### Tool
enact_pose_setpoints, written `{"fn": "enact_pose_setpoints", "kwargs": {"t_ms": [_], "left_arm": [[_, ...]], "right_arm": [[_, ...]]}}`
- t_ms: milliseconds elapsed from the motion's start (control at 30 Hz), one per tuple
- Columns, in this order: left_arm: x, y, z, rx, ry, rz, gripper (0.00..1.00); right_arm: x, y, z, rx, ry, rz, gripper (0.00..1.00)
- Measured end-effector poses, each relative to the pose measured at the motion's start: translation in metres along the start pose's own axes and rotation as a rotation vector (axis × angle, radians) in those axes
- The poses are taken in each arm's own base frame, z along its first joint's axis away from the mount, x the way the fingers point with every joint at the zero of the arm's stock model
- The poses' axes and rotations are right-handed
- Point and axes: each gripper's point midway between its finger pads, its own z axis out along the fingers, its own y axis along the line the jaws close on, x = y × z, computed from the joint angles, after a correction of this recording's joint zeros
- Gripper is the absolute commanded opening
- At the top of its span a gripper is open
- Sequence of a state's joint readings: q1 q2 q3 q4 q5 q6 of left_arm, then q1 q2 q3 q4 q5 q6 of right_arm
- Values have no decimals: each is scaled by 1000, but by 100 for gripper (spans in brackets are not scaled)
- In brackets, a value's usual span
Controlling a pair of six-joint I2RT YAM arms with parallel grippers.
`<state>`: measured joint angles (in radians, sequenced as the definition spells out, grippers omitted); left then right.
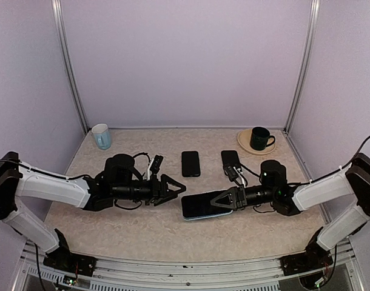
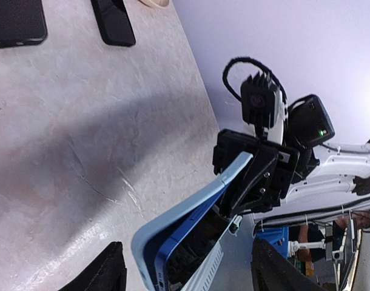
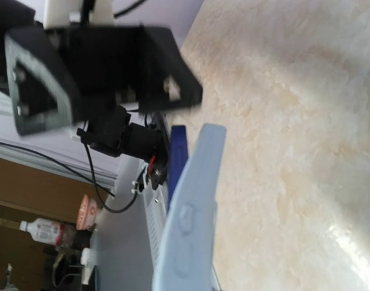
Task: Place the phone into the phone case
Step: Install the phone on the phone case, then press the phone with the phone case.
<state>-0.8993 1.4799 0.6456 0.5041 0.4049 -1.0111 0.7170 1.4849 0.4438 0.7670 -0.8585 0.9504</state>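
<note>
Right arm stretched low, right gripper (image 1: 225, 199) clamped on the smooth light-blue phone case (image 2: 185, 212) around the blue phone (image 1: 200, 205); left gripper (image 1: 178, 190) spread, empty.

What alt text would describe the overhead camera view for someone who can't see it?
Seen from above, the right gripper clamps a blue-cased phone at the middle of a beige table, while the left gripper faces it, open. Two dark phone-shaped items lie behind them; a pale mug and a dark mug stand at the far corners.

The beige table (image 1: 142, 230) bears a pale mug (image 1: 101, 136), a black phone (image 1: 190, 163), a second black phone (image 1: 229, 157) and a saucer (image 1: 242, 142).
</note>
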Motion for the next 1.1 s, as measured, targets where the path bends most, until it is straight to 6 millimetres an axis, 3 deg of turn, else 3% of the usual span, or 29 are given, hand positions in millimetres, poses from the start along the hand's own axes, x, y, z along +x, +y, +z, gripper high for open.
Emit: {"fn": "enact_pose_setpoints", "kwargs": {"t_ms": [267,600,933,1100], "left_arm": [[-28,-8,-33,-70,-95,106,99],[-32,-25,-49,-53,-116,222,99],[-22,-35,-47,-1,-80,280,99],[-11,-42,-43,24,-45,312,99]], "right_arm": [[0,16,-14,41,-10,-78,0],[12,28,-39,104,-35,-171,0],[14,47,-61,131,-93,-266,0],[16,44,-63,147,-91,-278,0]]}}
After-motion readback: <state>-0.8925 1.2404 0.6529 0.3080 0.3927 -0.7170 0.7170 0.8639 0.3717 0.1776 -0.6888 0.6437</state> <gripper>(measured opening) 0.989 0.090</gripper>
